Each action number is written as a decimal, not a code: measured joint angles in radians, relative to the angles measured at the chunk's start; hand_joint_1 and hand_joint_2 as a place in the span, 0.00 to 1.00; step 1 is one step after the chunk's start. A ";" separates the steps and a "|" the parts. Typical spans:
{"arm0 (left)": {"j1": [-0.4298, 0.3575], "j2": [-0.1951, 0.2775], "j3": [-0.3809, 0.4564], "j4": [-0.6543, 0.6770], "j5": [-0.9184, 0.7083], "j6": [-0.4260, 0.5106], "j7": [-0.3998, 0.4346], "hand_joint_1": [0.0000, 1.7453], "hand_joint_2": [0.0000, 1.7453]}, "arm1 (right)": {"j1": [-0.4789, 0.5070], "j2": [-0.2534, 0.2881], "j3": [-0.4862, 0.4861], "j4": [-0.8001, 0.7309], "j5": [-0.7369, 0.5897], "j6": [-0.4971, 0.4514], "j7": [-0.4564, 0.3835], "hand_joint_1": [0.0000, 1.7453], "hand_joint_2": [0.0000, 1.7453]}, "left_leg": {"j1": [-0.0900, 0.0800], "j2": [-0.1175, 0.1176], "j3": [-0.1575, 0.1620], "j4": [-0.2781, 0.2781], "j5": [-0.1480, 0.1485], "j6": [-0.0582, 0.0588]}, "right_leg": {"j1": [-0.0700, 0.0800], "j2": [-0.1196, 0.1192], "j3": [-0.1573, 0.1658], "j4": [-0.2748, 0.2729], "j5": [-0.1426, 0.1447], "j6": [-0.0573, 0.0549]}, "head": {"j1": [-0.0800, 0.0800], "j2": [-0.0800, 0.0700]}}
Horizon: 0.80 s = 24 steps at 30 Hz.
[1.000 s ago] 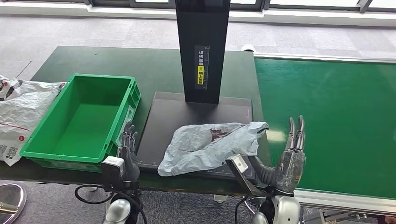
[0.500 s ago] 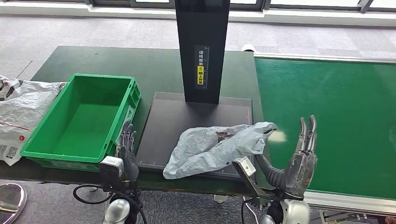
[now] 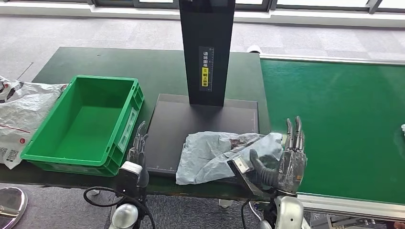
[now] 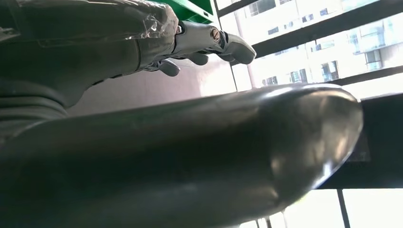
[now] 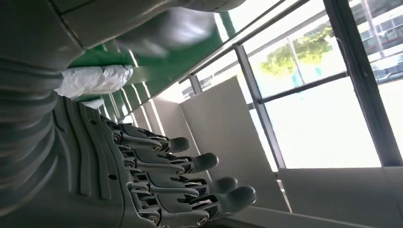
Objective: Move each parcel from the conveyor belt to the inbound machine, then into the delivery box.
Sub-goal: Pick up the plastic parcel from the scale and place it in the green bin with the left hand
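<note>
Crinkled grey plastic parcel bag (image 3: pixel 224 153) on a matt black machine plate (image 3: pixel 181 125); glossy green plastic crate (image 3: pixel 81 125); matt green belt (image 3: pixel 344 119).

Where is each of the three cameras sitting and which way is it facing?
Head view: high on the body, looking forward and down at the parcel on the machine's plate, the green box and the belt; the left hand and right hand rise from below.
Left wrist view: behind the left hand, looking up toward windows.
Right wrist view: behind the right hand, looking toward windows, a white parcel on the belt.
Shared: the head view and each wrist view show that hand.
</note>
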 joint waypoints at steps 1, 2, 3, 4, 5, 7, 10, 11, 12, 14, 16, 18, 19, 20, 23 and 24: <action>-0.003 0.001 -0.006 0.008 -0.016 -0.013 0.004 0.00 0.00 | 0.006 0.005 -0.007 0.001 -0.001 0.004 -0.029 0.00 1.00 | 0.000 0.000 0.000 0.000 0.000 0.000 | 0.000 0.000 0.000 0.000 0.000 0.000 | 0.000 0.000; -0.006 0.003 -0.013 0.019 -0.033 -0.039 0.008 0.00 0.00 | 0.012 0.013 -0.019 0.001 -0.004 0.010 -0.057 0.00 1.00 | 0.000 0.000 0.000 0.000 0.000 0.000 | 0.000 0.000 0.000 0.000 0.000 0.000 | 0.000 0.000; -0.011 0.004 -0.022 0.031 -0.049 -0.072 0.010 0.00 0.00 | 0.018 0.022 -0.033 0.002 -0.016 0.027 -0.097 0.00 1.00 | 0.000 0.000 0.000 0.000 0.000 0.000 | 0.000 0.000 0.000 0.000 -0.001 0.000 | 0.000 0.000; -0.019 0.006 -0.033 0.046 -0.061 -0.112 0.008 0.00 0.00 | 0.020 0.033 -0.050 0.007 -0.035 0.056 -0.145 0.00 1.00 | 0.000 0.000 0.000 0.000 0.000 0.000 | 0.000 0.000 0.000 0.000 -0.001 -0.001 | 0.000 0.000; -0.030 0.008 -0.045 0.068 -0.068 -0.156 0.002 0.00 0.00 | 0.014 0.049 -0.071 0.028 -0.061 0.102 -0.202 0.00 1.00 | 0.001 0.001 -0.001 -0.001 0.000 0.000 | 0.000 0.000 0.000 0.000 -0.001 -0.001 | 0.000 0.000; -0.063 0.011 -0.065 0.124 -0.065 -0.216 -0.018 0.00 0.00 | -0.041 0.087 -0.113 0.146 -0.116 0.181 -0.293 0.00 1.00 | 0.001 0.004 0.000 -0.001 0.000 -0.001 | 0.000 0.003 -0.001 0.000 0.001 -0.002 | 0.000 0.000; -0.104 0.010 -0.075 0.194 -0.048 -0.240 -0.040 0.00 0.00 | -0.183 0.133 -0.177 0.424 -0.171 0.172 -0.297 0.00 1.00 | 0.001 0.009 0.000 -0.001 0.002 0.000 | 0.000 0.008 -0.002 0.000 0.005 -0.001 | 0.000 0.000; -0.108 0.010 -0.076 0.205 -0.045 -0.244 -0.041 0.00 0.00 | -0.228 0.143 -0.200 0.497 -0.177 0.163 -0.284 0.00 1.00 | 0.001 0.008 -0.001 -0.001 0.004 0.000 | 0.000 0.007 -0.003 0.000 0.006 -0.001 | 0.000 0.000; -0.109 0.010 -0.076 0.210 -0.042 -0.247 -0.039 0.00 0.00 | -0.268 0.150 -0.219 0.555 -0.177 0.163 -0.276 0.00 1.00 | 0.001 0.008 -0.001 -0.001 0.005 0.001 | 0.000 0.007 -0.003 0.000 0.006 0.000 | 0.000 0.000; -0.110 0.009 -0.076 0.215 -0.038 -0.256 -0.031 0.00 0.00 | -0.336 0.165 -0.244 0.648 -0.175 0.176 -0.276 0.00 1.00 | 0.001 0.008 -0.001 0.000 0.006 0.000 | 0.000 0.008 -0.003 0.000 0.008 0.000 | 0.000 0.000; -0.110 0.009 -0.076 0.218 -0.036 -0.264 -0.024 0.00 0.00 | -0.375 0.181 -0.257 0.712 -0.178 0.181 -0.288 0.00 1.00 | 0.001 0.008 -0.001 0.000 0.006 0.000 | 0.000 0.008 -0.003 0.000 0.008 0.000 | 0.000 0.000; -0.110 0.009 -0.076 0.218 -0.036 -0.268 -0.021 0.00 0.00 | -0.394 0.195 -0.267 0.754 -0.193 0.166 -0.315 0.00 1.00 | 0.001 0.007 -0.001 -0.001 0.006 0.000 | 0.000 0.007 -0.003 0.000 0.008 0.000 | 0.000 0.000; -0.110 0.009 -0.076 0.218 -0.037 -0.268 -0.024 0.00 0.00 | -0.398 0.201 -0.272 0.767 -0.215 0.143 -0.348 0.00 1.00 | 0.001 0.006 -0.002 -0.001 0.006 0.000 | 0.000 0.006 -0.004 0.000 0.007 0.000 | 0.000 0.000; -0.110 0.009 -0.076 0.217 -0.039 -0.269 -0.030 0.00 0.00 | -0.399 0.207 -0.278 0.772 -0.249 0.109 -0.400 0.00 1.00 | 0.001 0.006 -0.002 -0.001 0.005 0.000 | 0.000 0.006 -0.004 0.000 0.007 -0.001 | 0.000 0.000; -0.107 0.009 -0.076 0.202 -0.060 -0.266 -0.071 0.00 0.00 | -0.367 0.222 -0.290 0.718 -0.386 0.019 -0.597 0.00 1.00 | 0.001 0.006 -0.003 -0.001 0.005 0.000 | 0.000 0.006 -0.005 0.000 0.006 -0.001 | 0.000 0.000; -0.105 0.009 -0.076 0.191 -0.068 -0.264 -0.087 0.00 0.00 | -0.341 0.226 -0.291 0.672 -0.419 0.012 -0.640 0.00 1.00 | 0.001 0.005 -0.003 -0.001 0.005 0.000 | 0.000 0.006 -0.004 0.000 0.006 -0.001 | 0.000 0.000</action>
